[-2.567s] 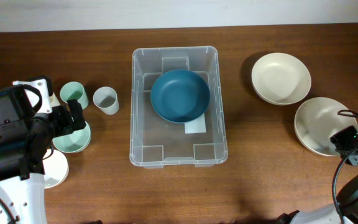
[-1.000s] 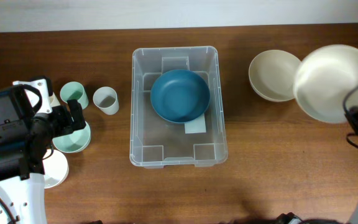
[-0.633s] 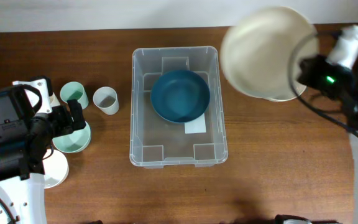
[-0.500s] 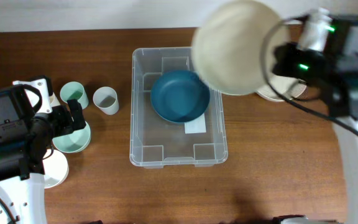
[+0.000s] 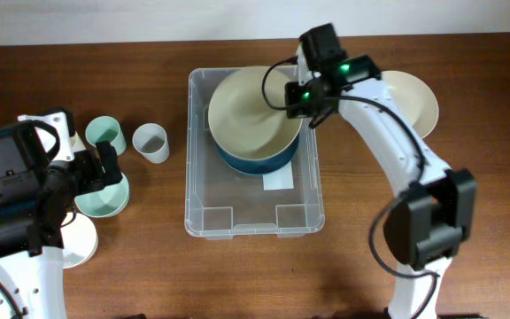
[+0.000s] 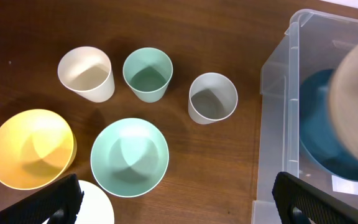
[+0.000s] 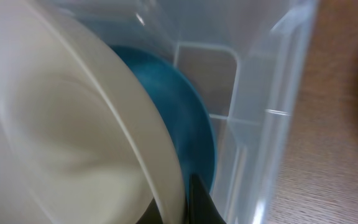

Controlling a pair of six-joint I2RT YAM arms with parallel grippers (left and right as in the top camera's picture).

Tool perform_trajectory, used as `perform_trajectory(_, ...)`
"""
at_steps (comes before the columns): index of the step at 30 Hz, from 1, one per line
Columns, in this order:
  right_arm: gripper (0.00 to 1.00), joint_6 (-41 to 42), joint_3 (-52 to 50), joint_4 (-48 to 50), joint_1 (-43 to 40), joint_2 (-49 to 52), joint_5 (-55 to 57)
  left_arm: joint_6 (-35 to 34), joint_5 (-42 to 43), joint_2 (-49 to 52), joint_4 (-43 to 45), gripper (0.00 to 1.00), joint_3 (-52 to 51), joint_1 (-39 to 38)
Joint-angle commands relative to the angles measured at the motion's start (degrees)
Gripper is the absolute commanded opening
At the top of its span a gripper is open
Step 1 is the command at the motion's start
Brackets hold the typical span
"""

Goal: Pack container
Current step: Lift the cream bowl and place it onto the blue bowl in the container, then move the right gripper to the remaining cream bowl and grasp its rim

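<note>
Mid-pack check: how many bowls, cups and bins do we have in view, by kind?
Bowls: 5 (held cream bowl, table cream bowl, blue bowl, mint bowl, yellow bowl)
Cups: 3 (cream cup, mint cup, grey cup)
Bins: 1 (container)
Unidentified white piece: 1
Total: 10

A cream bowl [image 7: 61, 137] overlaps a blue bowl [image 7: 182, 112] inside the clear container [image 7: 272, 93].

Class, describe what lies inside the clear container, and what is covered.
A blue bowl lies in the container, under the cream bowl held by the right gripper. Its middle is hidden.
</note>
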Motion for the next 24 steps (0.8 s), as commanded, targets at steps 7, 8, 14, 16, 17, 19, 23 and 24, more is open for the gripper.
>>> perform_trajectory(7, 0.5, -4.0, 1.5, -0.6, 0.5, 0.3, 0.1, 0.9, 0.6, 0.4, 0.0, 1.0, 1.0, -0.2)
perform_trajectory(8, 0.55, -4.2, 2.7, -1.7, 0.1, -0.4, 0.9, 0.9, 0.6, 0.4, 0.0, 1.0, 1.0, -0.2)
perform_trajectory(14, 0.55, -0.3, 11.5, -7.4, -4.9, -5.2, 6.1, 0.9, 0.6, 0.4, 0.0, 1.0, 1.0, -0.2)
perform_trajectory(16, 0.56, 2.4, 14.8, -9.4, -8.4, -6.9, 6.9, 0.9, 0.6, 0.4, 0.0, 1.0, 1.0, -0.2)
perform_trajectory(17, 0.56, 4.1, 16.1, -10.2, -10.8, -7.8, 6.9, 0.9, 0.6, 0.4, 0.0, 1.0, 1.0, -0.2)
perform_trajectory(19, 0.57, 7.8, 17.7, -11.7, -16.2, -9.2, 6.9, 0.9, 0.6, 0.4, 0.0, 1.0, 1.0, -0.2)
perform_trajectory(23, 0.65, 14.9, 17.7, -15.9, -28.0, -9.9, 5.2, 0.9, 0.6, 0.4, 0.0, 1.0, 1.0, -0.2)
perform_trajectory(24, 0.66, 15.4, 17.2, -16.8, -31.1, -9.5, 3.8, 0.9, 0.6, 0.4, 0.0, 1.0, 1.0, -0.2)
